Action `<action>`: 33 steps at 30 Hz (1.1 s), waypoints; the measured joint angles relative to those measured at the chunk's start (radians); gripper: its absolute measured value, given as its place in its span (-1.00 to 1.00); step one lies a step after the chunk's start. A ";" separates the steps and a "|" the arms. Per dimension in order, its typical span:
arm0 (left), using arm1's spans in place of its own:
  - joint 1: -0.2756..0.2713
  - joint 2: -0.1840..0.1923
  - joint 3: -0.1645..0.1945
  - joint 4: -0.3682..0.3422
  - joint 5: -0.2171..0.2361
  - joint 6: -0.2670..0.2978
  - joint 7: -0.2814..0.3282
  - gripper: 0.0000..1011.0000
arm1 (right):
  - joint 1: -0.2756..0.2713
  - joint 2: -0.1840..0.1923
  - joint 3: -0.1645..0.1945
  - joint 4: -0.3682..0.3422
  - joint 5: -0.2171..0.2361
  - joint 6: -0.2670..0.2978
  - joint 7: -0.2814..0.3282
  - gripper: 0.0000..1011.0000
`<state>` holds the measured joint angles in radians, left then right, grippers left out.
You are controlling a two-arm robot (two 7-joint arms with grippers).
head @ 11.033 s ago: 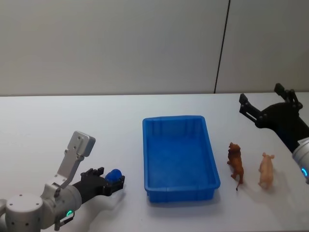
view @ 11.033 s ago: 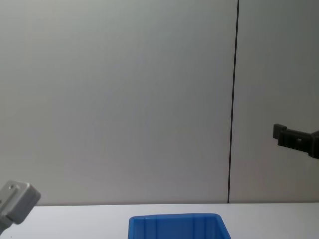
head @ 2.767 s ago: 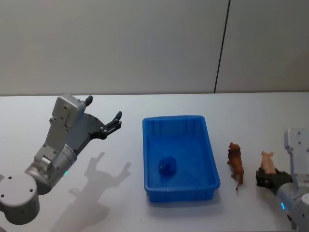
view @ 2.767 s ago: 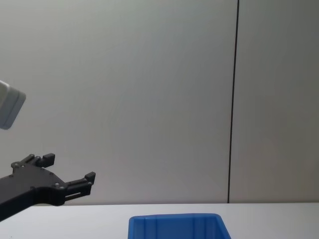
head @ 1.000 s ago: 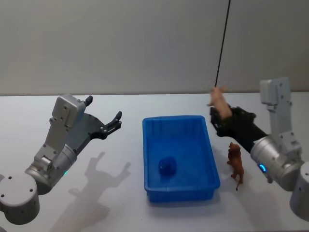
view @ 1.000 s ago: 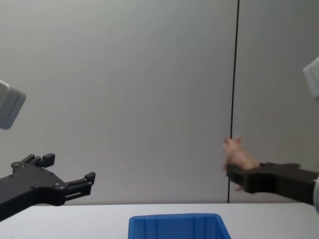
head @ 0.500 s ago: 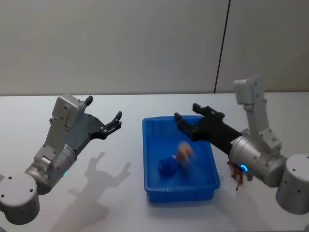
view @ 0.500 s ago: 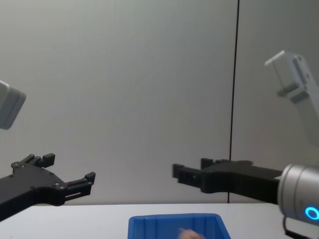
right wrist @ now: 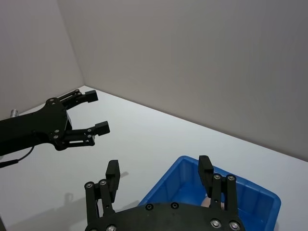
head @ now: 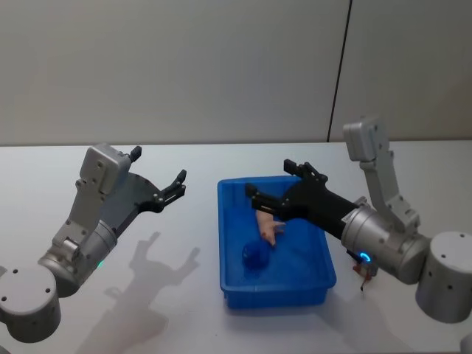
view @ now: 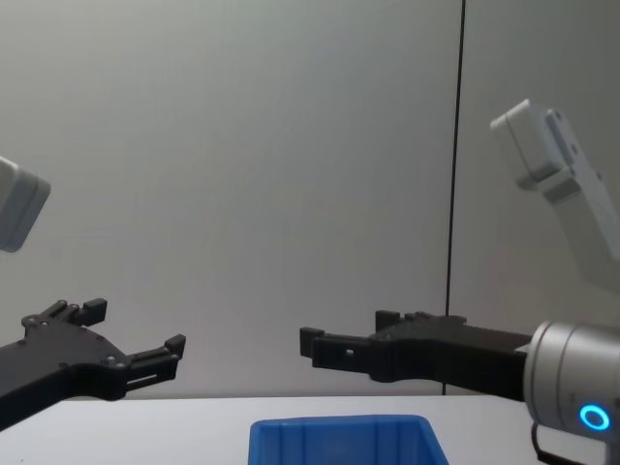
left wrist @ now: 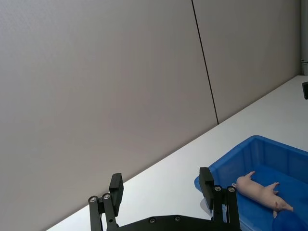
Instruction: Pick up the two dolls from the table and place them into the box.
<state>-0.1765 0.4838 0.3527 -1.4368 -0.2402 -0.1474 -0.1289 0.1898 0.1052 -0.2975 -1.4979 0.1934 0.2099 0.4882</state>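
Note:
The blue box (head: 273, 297) sits mid-table. Inside it lie a pink pig doll (head: 267, 225) on its side and a small blue doll (head: 256, 254) just in front of it. My right gripper (head: 270, 178) hovers open and empty above the box's far half, over the pig. Off to the box's left, my left gripper (head: 158, 166) is raised, open and empty. The left wrist view has the pig (left wrist: 260, 190) in the box (left wrist: 250, 144) beyond the left gripper (left wrist: 160, 180). In the chest view, the right (view: 347, 329) gripper hangs above the box rim (view: 339, 426), the left one off to the left.
A brown lion figure (head: 363, 271) stands on the white table (head: 184, 310) right of the box, mostly hidden behind my right arm. A grey wall runs along the table's far edge. The right wrist view takes in the left gripper (right wrist: 94, 113) farther off.
The pink pig, a falling blur half a second ago, now lies still in the box. My right gripper has slid a little further left over the box. The left arm has not moved.

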 joint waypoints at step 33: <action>0.000 0.000 0.000 0.000 0.000 0.000 0.000 0.98 | -0.166 0.101 0.057 -0.195 -0.013 0.188 -0.380 0.98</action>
<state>-0.1765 0.4838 0.3526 -1.4368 -0.2402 -0.1474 -0.1288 0.0240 0.2060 -0.2406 -1.6929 0.1800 0.3983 0.1084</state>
